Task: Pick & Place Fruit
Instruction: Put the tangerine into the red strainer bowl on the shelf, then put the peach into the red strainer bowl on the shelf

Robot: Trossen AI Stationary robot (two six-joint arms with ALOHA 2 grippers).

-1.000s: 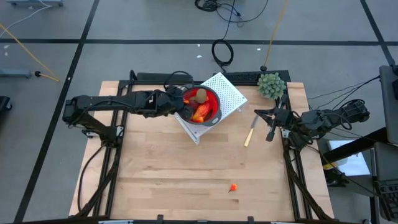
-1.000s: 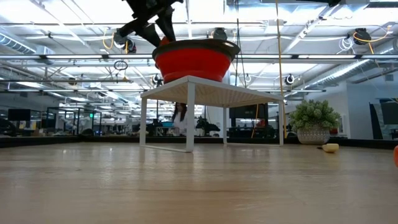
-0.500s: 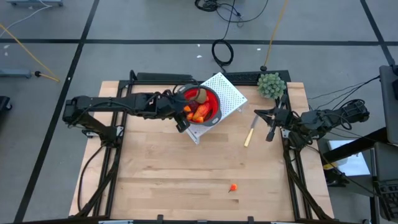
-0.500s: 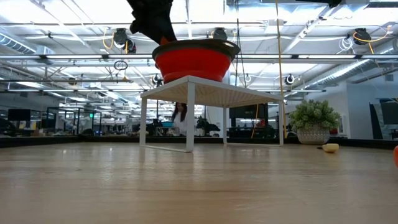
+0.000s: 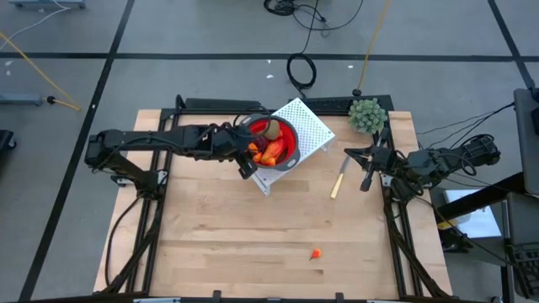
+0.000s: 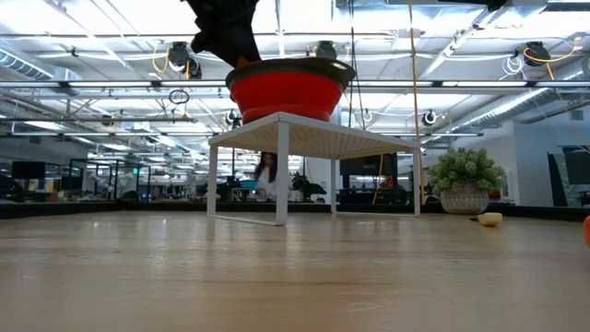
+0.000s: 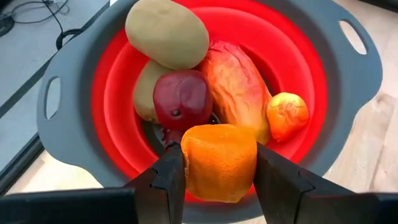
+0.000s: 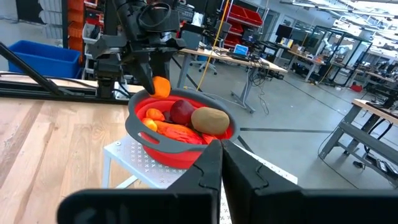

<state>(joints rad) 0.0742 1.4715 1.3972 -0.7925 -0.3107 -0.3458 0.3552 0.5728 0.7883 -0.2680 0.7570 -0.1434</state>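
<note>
An orange toy fruit (image 7: 219,163) is pinched by the left fingers (image 7: 168,177) over the red bowl (image 5: 287,155) of fruit. The right fingers (image 8: 219,165) are held closed near the worktop's (image 5: 253,227) edge.

One red collapsible bowl (image 7: 81,93) held two brown ovals (image 7: 166,32), one dark red ball (image 7: 182,99), one long red-and-yellow piece (image 7: 235,87) and two orange fruits (image 7: 219,163).

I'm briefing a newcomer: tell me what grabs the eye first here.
The red bowl heaped with fruit, standing on a white perforated stand near the table's far edge. The left hand holds an orange piece just above it. One tiny orange bit lies alone near the table's front edge.
</note>
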